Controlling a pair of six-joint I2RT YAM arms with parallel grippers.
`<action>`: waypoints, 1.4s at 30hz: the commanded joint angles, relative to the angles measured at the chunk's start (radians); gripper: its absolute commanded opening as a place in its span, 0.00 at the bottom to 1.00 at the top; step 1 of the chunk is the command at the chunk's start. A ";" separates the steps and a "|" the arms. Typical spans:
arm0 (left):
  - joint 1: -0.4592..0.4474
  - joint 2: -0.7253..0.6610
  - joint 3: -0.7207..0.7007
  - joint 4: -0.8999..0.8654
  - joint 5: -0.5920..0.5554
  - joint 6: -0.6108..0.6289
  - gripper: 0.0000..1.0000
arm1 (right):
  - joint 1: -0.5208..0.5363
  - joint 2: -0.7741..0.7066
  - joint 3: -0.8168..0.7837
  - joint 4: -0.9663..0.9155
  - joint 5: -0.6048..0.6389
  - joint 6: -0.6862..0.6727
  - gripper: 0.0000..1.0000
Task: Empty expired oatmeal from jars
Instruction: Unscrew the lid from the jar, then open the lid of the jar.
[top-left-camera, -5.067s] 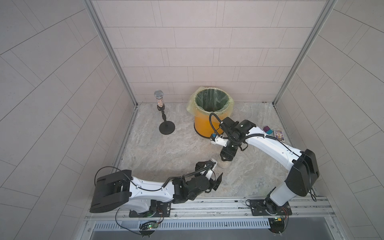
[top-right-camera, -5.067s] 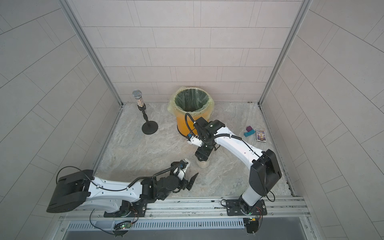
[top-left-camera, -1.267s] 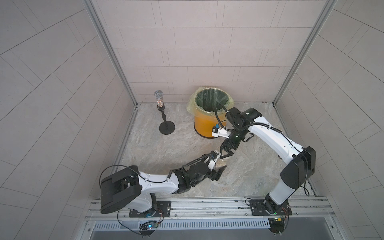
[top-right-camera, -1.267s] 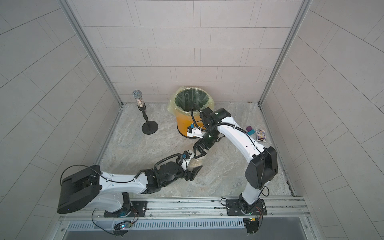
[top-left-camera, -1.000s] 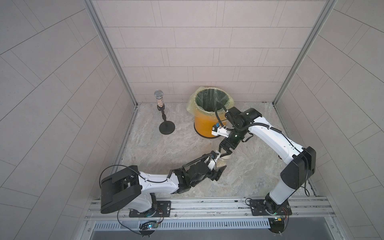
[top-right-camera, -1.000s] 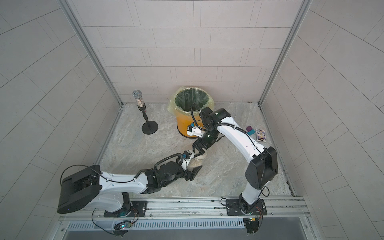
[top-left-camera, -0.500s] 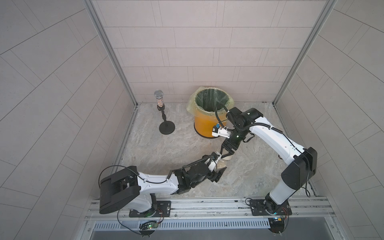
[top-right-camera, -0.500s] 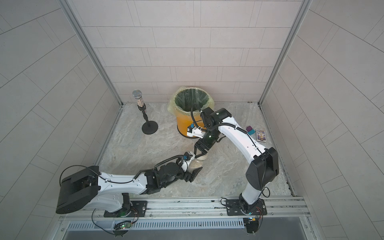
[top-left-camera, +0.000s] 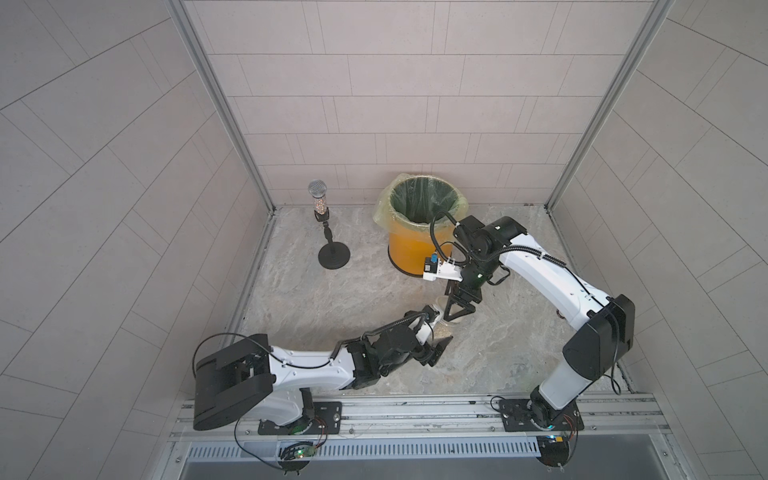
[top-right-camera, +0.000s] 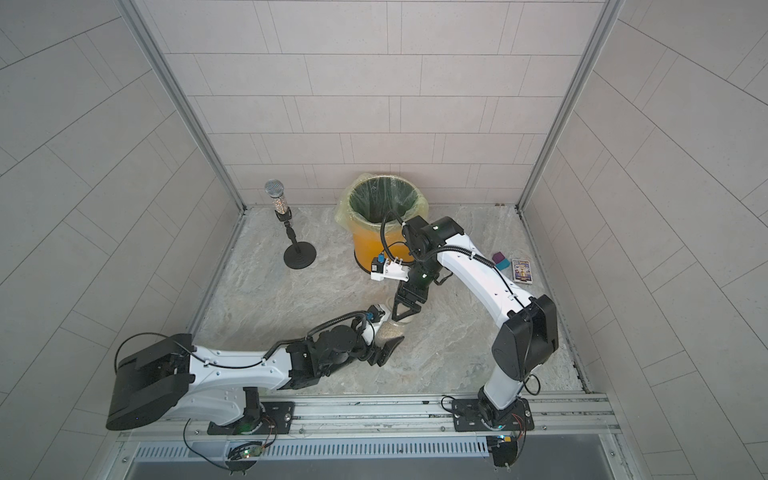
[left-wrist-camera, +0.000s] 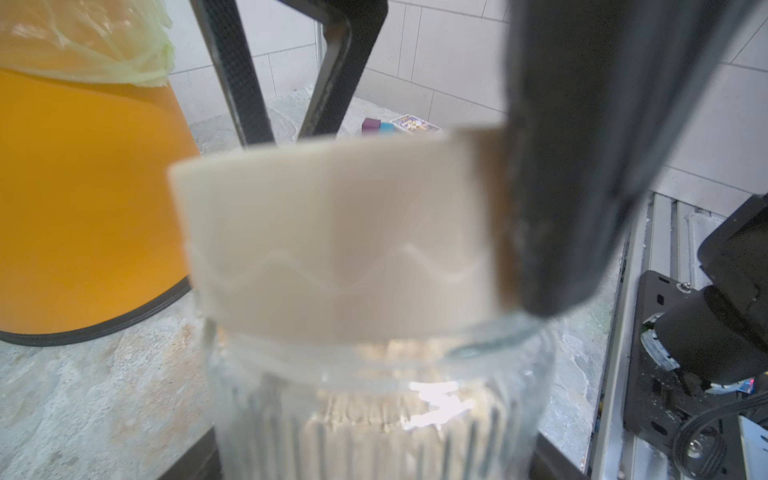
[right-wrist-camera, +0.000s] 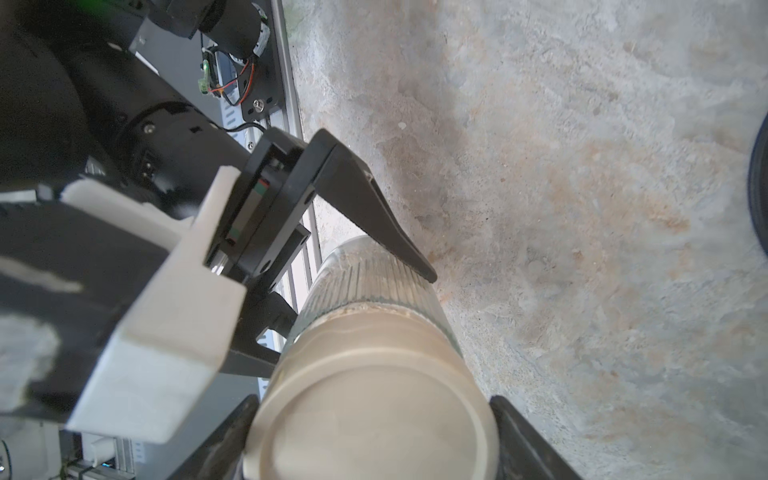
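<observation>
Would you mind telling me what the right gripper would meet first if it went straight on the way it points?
Probably the cream lid of the jar: the right gripper points down at it, its fingers flanking the rim and seemingly touching.

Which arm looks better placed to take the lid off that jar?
Right. The right pincer straddles the cream lid, fingers against both sides; the left pincer clamps the jar body, so it can only steady.

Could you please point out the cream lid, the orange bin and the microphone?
cream lid (right-wrist-camera: 374, 419): right wrist view, on its flat top face.
orange bin (top-left-camera: 409, 251): in a top view, on its orange side wall.
microphone (top-left-camera: 317, 189): in a top view, on its mesh head.
</observation>
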 joint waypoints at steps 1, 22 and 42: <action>0.012 -0.064 0.018 0.134 -0.048 -0.008 0.00 | -0.016 -0.037 0.040 -0.105 0.016 -0.136 0.30; 0.020 -0.081 0.020 0.117 -0.034 -0.006 0.00 | -0.037 -0.051 0.038 -0.097 0.049 -0.369 0.46; 0.021 -0.076 0.035 0.113 -0.038 0.009 0.00 | -0.054 0.125 0.234 -0.241 -0.138 0.087 0.99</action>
